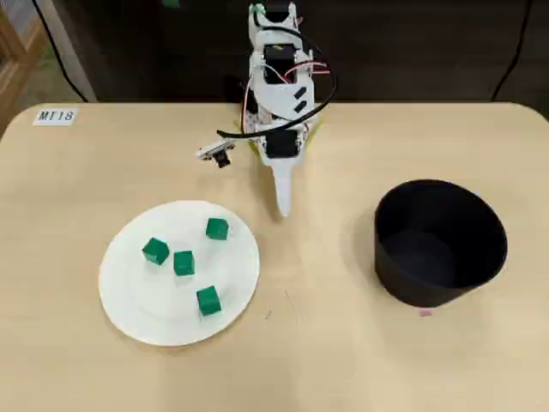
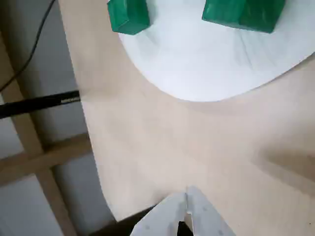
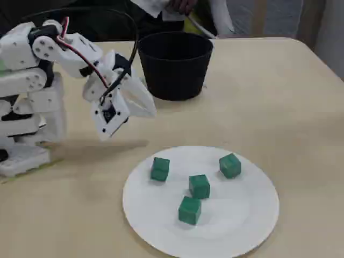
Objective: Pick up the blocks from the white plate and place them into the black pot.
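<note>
Gripper (image 1: 284, 209) seen w/ fingers pressed together, nothing held; the closed tips show at the bottom edge in wrist view (image 2: 187, 206). It hangs above bare table, between plate (image 1: 137, 300) and pot (image 1: 467, 266), nearer the plate rim. Key relation: in overhead view the blocks lie down-left of the tips; nearest is the block by the plate's upper-right rim (image 1: 217, 229), just beside the gripper line. Other three sit further in: one at left (image 1: 155, 251), one mid-plate (image 1: 184, 263), one lower (image 1: 208, 300). All four on the plate, apart from each other, none touching. In fixed view they read as small bright green cubes, slightly rotated vs each other, so no long axis to speak of; face angle is what jaw alignment would be judged by. Pot is well apart to the right in overhead view, looks empty, dark inside. Judged: no block moved yet; fingers must be parted before descent on nearest cube.
</note>
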You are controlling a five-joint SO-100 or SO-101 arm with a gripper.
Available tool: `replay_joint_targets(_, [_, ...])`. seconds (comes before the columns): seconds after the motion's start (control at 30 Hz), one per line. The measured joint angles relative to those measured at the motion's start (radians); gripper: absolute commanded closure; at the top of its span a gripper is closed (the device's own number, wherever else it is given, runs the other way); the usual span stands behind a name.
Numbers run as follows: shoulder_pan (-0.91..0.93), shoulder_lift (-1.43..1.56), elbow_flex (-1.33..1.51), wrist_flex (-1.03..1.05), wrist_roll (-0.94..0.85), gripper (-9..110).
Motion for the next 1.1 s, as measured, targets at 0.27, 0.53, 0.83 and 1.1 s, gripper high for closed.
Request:
replay_joint_targets(0.27, [0.124,-0.063,-0.031,-0.095,-0.046,104])
replay_joint_targets(0.53, [0.126,-0.061,-0.031,-0.098,-0.049,104])
replay_joint_targets(0.83, [0.153,-0.626,-0.495,0.017,-0.183,104])
replay_joint_targets(1.1, [0.318,-1.121,-1.062,0.273,-0.169,104])
